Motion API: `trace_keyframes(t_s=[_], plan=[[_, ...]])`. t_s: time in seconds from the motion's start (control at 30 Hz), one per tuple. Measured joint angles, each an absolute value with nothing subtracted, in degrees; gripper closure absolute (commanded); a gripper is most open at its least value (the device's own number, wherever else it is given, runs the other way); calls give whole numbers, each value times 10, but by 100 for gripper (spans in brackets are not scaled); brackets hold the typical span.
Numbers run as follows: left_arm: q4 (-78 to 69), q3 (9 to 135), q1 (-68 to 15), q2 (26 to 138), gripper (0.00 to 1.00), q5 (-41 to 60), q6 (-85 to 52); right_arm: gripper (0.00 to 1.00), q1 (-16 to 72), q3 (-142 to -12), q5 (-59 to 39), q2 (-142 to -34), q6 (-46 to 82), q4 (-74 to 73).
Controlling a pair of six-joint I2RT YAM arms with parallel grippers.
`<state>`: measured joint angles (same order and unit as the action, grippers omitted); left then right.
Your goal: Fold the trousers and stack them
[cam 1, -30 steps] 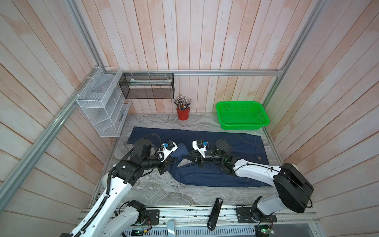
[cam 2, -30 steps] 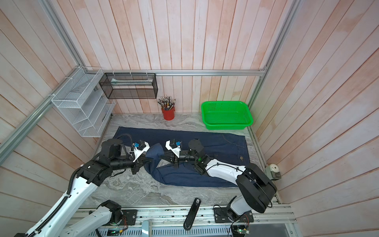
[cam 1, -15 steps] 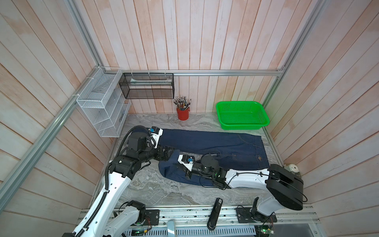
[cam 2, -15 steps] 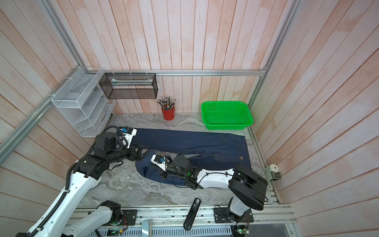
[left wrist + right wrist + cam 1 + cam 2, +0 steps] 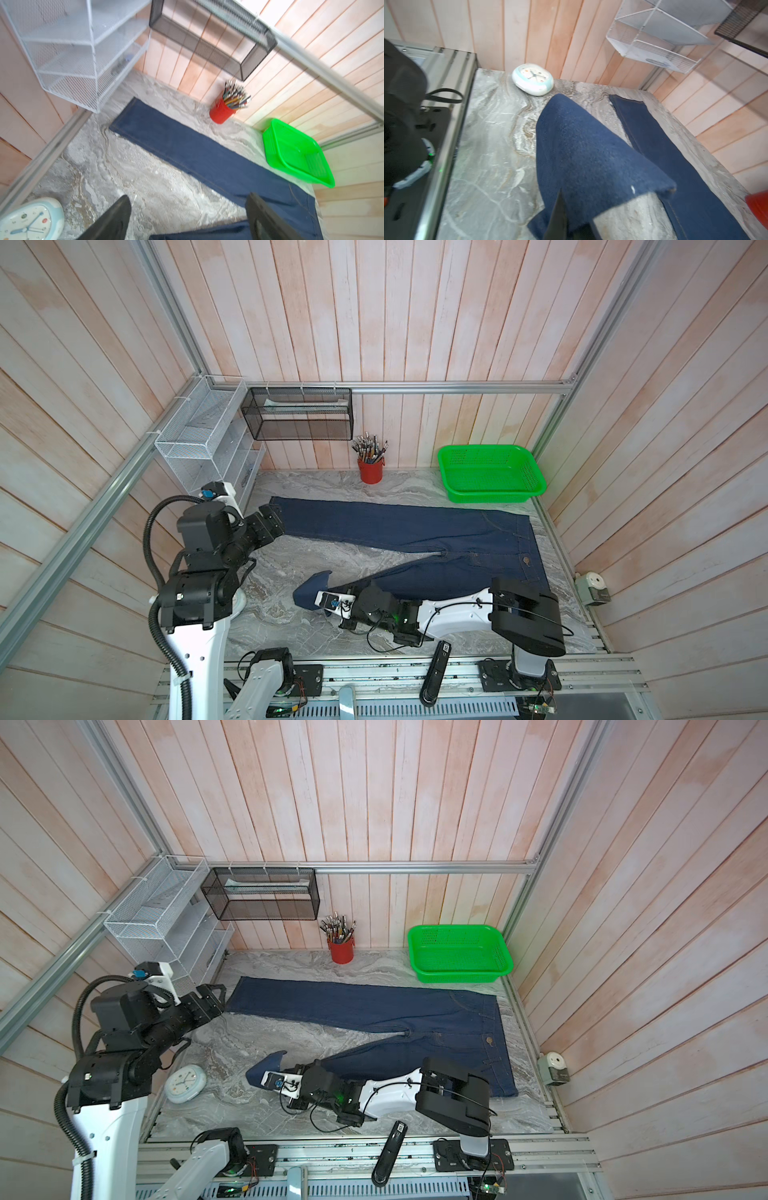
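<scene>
Grey marbled stone makes up the tabletop (image 5: 291,568), which is boxed in on three sides by pale pinkish wooden planks and an aluminium frame.

The right fingers (image 5: 557,216) are clenched on the hem of one leg of the trousers (image 5: 415,526). The dark denim drapes over them in a raised fold left of the middle, toward the front edge. The left fingers (image 5: 112,218) stand wide apart with nothing between them. They hang by the left edge, high above the tabletop and clear of the other leg.

From there the trousers spread across the tabletop, with the waistband and its brass button (image 5: 527,560) lying along the right edge. One leg lies flat and straight, running parallel to the back edge toward the left edge. The gripped leg slants from the crotch toward the front edge. Bare marble fills the wedge between the two legs.

A white and pale-blue clock (image 5: 185,1083) lies face up near the front left corner, apart from the denim. At the back edge, a red cup of pens (image 5: 370,470) stands near the middle. A green basket (image 5: 494,497) sits in the back right corner, near the waistband.

A white wire shelf (image 5: 199,439) fills the back left corner against the left wall. Beside it, a black mesh basket (image 5: 299,423) hangs on the back wall from the frame rail, above the tabletop.
</scene>
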<state>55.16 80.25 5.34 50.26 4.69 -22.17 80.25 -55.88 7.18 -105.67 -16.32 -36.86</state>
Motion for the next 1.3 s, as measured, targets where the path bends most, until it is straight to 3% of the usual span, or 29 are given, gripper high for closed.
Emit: trace_keyframes(t_s=[0.07,0.13,0.2,0.27,0.5,0.77,1.0,1.3], plan=[[551,809,53,504,9,26,-222,66,830,-573,67,-1064,-164,-345],[554,808,54,511,8,13,-224,50,849,-587,60,-1074,-161,-324],[555,805,55,520,8,3,-226,38,861,-592,55,-1078,-156,-305],[560,802,57,530,8,-6,-228,33,863,-590,56,-1077,-154,-287],[589,786,58,548,13,3,-243,31,818,-532,72,-988,-130,-246],[613,549,59,511,27,108,-321,37,716,-437,117,-841,-58,-232],[615,428,20,494,24,171,-380,41,659,-424,102,-855,13,-197],[590,341,-66,534,26,159,-438,45,629,-425,82,-877,76,-145]])
